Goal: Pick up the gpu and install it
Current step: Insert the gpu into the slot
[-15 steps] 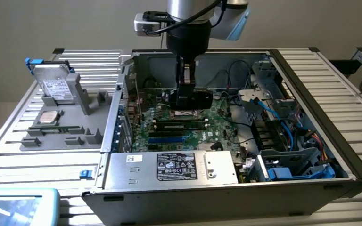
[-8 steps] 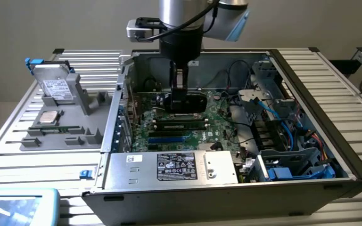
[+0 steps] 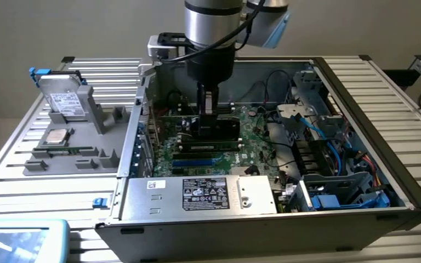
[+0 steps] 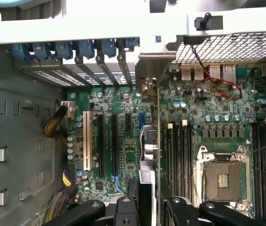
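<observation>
1. While the gripper (image 3: pixel 209 118) has its jaws part-closed on the gpu (image 3: pixel 221 130), holding the card by its upper edge, we judge the step in hand to be seating it on the motherboard (image 4: pixel 203 108).
2. In the exterior view, the card hangs upright near the middle of the open case (image 3: pixel 357 93), at about twelve o'clock from the power supply (image 3: pixel 195 194).
3. From the wrist, we see the gpu (image 4: pixel 150 150) edge-on between the fingers (image 4: pixel 126 207), over the board just beside the long expansion slots (image 4: pixel 107 146). We cannot tell whether its contact edge has reached a slot.
4. We want the card plumb, parallel with its slot, and its silver end bracket lined up with the rear slot openings (image 4: pixel 90 61).
5. We would press straight down and evenly. Any twist risks the contacts riding on the slot wall.
6. We mind the yellow cable bundle (image 4: pixel 53 127) beside the slots; it looks well apart from the card.
</observation>
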`<state>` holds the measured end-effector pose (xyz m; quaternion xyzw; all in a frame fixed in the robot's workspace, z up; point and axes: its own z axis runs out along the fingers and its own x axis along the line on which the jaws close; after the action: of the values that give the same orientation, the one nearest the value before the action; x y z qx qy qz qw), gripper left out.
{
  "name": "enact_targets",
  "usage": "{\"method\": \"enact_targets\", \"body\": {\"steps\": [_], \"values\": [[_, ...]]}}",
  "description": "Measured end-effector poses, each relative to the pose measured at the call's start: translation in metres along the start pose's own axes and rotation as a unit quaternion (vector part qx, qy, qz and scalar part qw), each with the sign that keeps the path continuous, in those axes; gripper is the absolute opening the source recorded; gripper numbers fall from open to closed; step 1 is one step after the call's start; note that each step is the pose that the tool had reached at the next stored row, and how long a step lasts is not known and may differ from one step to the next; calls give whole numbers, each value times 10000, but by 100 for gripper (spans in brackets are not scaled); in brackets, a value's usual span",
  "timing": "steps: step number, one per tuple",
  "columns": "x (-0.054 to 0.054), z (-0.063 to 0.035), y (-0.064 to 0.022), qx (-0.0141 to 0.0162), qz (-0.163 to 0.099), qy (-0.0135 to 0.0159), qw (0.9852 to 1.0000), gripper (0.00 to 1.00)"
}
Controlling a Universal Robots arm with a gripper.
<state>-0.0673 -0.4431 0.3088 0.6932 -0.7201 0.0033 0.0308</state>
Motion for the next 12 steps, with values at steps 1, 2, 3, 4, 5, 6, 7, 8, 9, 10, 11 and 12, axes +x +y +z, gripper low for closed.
{"method": "enact_targets", "body": {"steps": [1, 2, 3, 4, 5, 6, 7, 8, 9, 10, 11, 12], "values": [[22, 20, -2, 0, 0, -6, 10000, 28], [40, 39, -3, 0, -1, -11, 10000, 28], [53, 57, -5, 0, -1, -15, 10000, 28], [64, 76, -5, 1, -1, -19, 10000, 28], [73, 95, -6, 0, -1, -22, 10000, 28], [82, 113, -6, 1, -1, -26, 10000, 28], [90, 132, -7, 0, -1, -30, 10000, 28], [97, 150, -7, 0, -2, -34, 10000, 28], [103, 169, -6, 0, -1, -36, 10000, 28], [109, 187, -5, 0, -1, -37, 10000, 28], [113, 205, -4, 0, -1, -38, 10000, 28], [118, 223, -4, 0, -2, -39, 10000, 28]]}}
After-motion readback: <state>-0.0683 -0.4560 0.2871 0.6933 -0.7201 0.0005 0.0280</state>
